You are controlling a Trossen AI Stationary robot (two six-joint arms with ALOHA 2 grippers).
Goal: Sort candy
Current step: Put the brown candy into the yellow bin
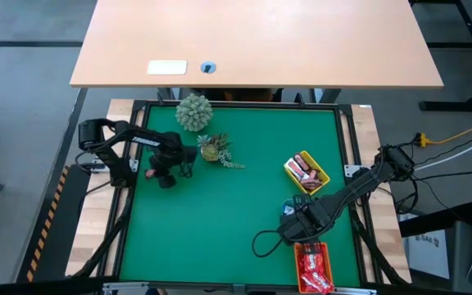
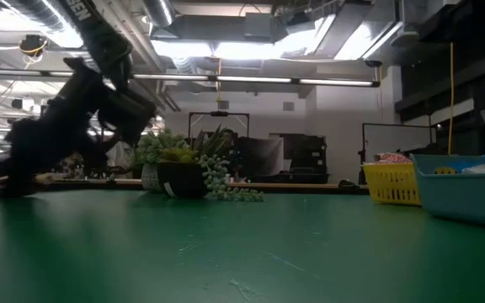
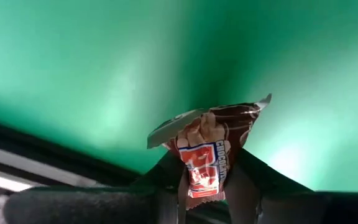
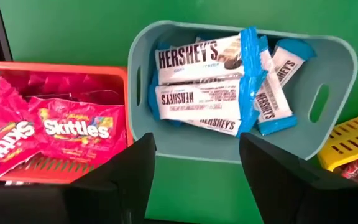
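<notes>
A dark brown mini bar [image 3: 213, 134] with a red-and-white label sits between the fingers of my left gripper [image 3: 207, 171], which is shut on it near the table's left edge [image 1: 164, 177], beside the small plant [image 1: 213, 148]. My right gripper [image 4: 197, 162] stands open and holds nothing, pointing down above the blue tray [image 4: 185, 146] near the table's right front [image 1: 295, 220]. The blue tray holds several blue-and-white bars [image 4: 197, 81]. An orange tray [image 4: 55, 67] beside it holds red packets [image 4: 73, 127]. A corner of the yellow tray [image 4: 353, 134] shows too. My left gripper pinches the brown bar's near end [image 3: 201, 177] between its two fingers [image 3: 247, 183]. The bar's other end sticks out past the fingertips, with its crimped wrapper edge [image 3: 173, 127] free. The fingers slant down toward the green table. Whether the bar touches the table I cannot tell.
A round bushy plant [image 1: 193, 111] stands at the table's far edge, left of the middle. The yellow tray [image 1: 306, 172] with sweets sits at the right, and the orange tray [image 1: 314, 267] at the near right corner. The green mat's middle [image 1: 236, 221] is bare.
</notes>
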